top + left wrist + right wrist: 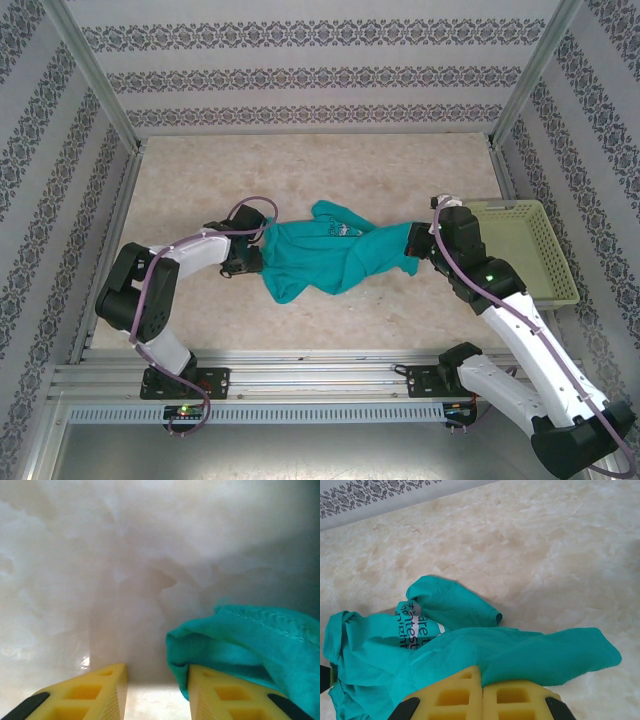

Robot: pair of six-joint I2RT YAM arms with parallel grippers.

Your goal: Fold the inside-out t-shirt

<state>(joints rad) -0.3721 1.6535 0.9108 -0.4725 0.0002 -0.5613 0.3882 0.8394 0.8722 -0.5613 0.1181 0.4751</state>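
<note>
Teal t-shirt (330, 258) lies crumpled mid-tabletop (300, 170), a bit toward the near edge, pulled out left-right btw both arms, w/ a white printed patch showing. Right fingers (455, 697) are pressed together, pinching its right end. Left fingers (100, 692) are spread at its left end, cloth bunched against one. Pale green basket (560, 270) sits by the right edge.

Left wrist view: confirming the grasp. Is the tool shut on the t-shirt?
No, the left tool has its fingers apart with bare table between them; the t-shirt lies by one finger.
</note>
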